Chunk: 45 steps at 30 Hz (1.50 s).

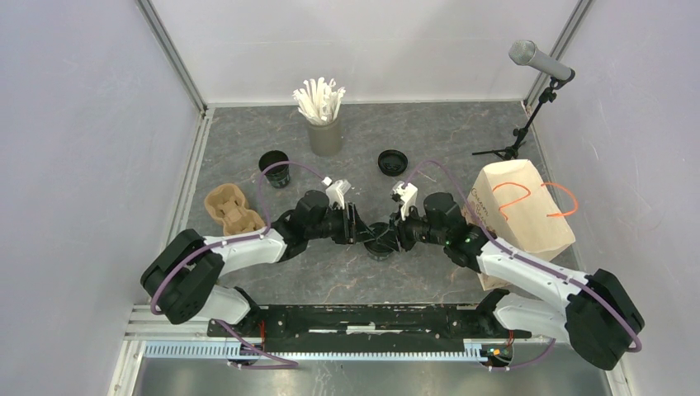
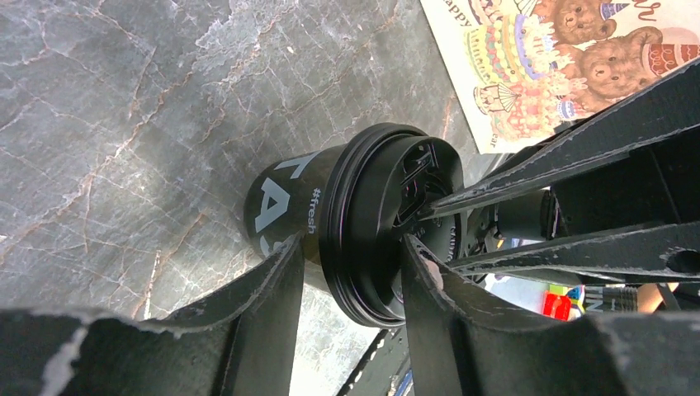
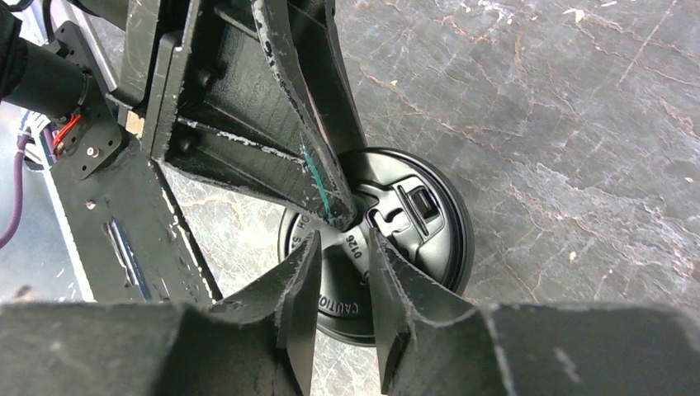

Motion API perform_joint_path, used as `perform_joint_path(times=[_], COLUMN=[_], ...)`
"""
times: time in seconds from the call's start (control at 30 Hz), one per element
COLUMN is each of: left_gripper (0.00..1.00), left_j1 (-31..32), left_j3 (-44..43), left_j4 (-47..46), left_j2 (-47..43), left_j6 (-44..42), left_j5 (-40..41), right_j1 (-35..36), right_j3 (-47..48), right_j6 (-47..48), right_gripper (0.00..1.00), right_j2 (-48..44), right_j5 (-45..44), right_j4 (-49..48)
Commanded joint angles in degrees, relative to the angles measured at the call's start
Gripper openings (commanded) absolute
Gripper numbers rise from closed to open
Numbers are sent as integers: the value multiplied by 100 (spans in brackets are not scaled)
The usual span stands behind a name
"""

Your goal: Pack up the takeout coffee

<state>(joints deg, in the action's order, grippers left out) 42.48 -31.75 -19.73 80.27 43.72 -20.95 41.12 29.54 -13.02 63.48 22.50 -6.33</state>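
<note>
I see the cup (image 1: 381,244) upright mid-table, between both arms. My left gripper (image 2: 351,260) straddles the rim of its lid (image 2: 363,206); I cannot tell whether it pinches. My right gripper (image 3: 342,241) is slightly parted over the lid top, holding nothing.

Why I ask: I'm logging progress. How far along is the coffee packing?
Done: one lidded cup stands mid-table. In hand: both grippers are at it, the left gripper straddling its rim and the right gripper poised over its top. Left: an open cup and a loose lid wait at the back, the pulp carrier holds nothing, and the paper bag stands apart.
</note>
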Motion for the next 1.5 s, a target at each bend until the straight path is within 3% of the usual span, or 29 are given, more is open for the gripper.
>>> perform_joint_path(times=[0.0,0.3,0.87,1.1,1.27,1.47], left_gripper=[51,49,48,48,46,43], left_j1=[11,16,8,11,12,33], left_j3=[-10,-153,-608,-613,-586,-203], left_j4=[658,845,1269,1230,1169,759], left_j2=[177,296,587,619,700,887], left_j6=[-594,-1082,-1607,-1619,-1572,-1328], left_j5=[345,208,25,-29,9,148], right_j1=[0,-163,-436,-523,-587,-616], right_j3=[447,603,864,708,288,-932], right_j6=[184,448,705,691,579,155], right_gripper=[36,37,35,30,27,24], right_j2=[-315,-438,-433,-267,-167,-464], right_j5=[-442,-991,-1058,-687,-571,-674], right_j4=[953,1414,1684,1376,1074,469])
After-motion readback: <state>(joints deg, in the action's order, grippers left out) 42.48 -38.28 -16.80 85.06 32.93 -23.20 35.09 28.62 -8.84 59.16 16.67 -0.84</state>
